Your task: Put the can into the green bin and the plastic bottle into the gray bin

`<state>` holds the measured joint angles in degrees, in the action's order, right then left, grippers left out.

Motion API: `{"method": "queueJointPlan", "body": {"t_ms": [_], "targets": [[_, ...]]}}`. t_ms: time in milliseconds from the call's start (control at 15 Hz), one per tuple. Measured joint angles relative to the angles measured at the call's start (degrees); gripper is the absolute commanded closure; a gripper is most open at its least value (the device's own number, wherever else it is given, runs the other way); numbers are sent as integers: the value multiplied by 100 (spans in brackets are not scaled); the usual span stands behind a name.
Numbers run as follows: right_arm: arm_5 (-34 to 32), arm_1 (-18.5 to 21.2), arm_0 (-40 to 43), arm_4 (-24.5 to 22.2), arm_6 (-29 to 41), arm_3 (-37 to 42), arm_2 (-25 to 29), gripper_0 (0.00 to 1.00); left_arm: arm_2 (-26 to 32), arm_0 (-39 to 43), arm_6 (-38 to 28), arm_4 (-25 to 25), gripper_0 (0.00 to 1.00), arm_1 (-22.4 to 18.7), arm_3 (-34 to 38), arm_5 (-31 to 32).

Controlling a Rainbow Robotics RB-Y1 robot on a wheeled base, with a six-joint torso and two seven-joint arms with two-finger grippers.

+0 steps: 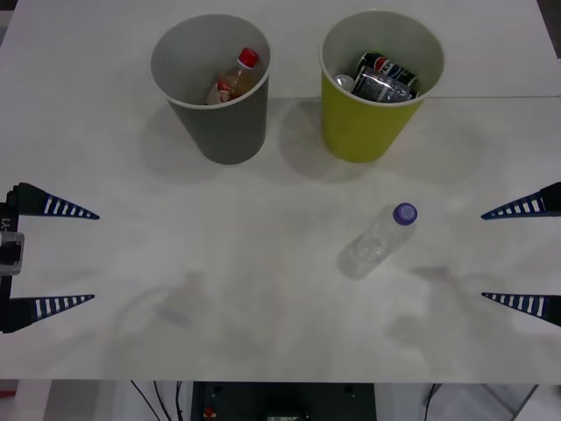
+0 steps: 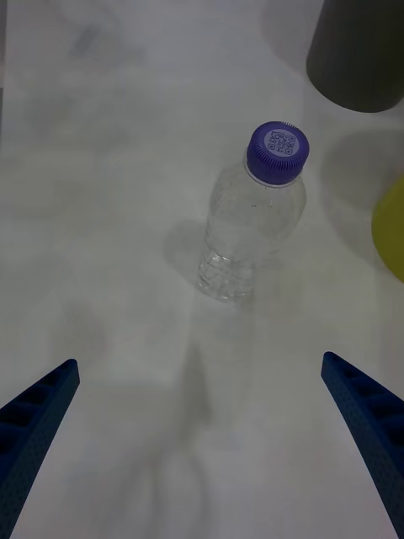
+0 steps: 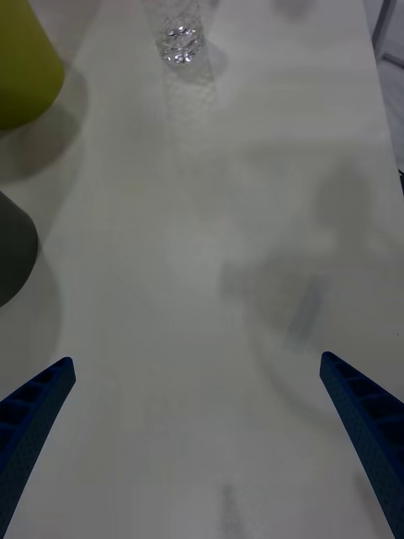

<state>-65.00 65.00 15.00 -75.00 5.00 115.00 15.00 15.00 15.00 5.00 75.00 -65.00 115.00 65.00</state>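
Note:
The clear plastic bottle (image 1: 379,240) with a purple cap stands upright on the white table, right of centre and in front of the green bin (image 1: 368,123). Cans (image 1: 384,77) lie inside the green bin. The gray bin (image 1: 223,118) stands to its left. My right gripper (image 1: 482,256) is open at the table's right edge, facing the plastic bottle (image 2: 251,221) with a gap between them; its own view shows the right gripper (image 2: 199,360) empty. My left gripper (image 1: 94,256) is open at the left edge, far from the plastic bottle (image 3: 181,38).
A red-capped bottle (image 1: 235,79) with an orange-brown label lies inside the gray bin. The two bins stand side by side at the back of the table (image 1: 219,333). The gray bin (image 2: 358,50) and green bin (image 2: 391,227) edge the right wrist view.

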Motion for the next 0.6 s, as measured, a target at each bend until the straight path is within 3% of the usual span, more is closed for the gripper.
{"method": "queueJointPlan", "body": {"t_ms": [600], "targets": [[251,-69,92,67,-96,29,-208,0,0,0,0,0,0,0,0,0]]}}
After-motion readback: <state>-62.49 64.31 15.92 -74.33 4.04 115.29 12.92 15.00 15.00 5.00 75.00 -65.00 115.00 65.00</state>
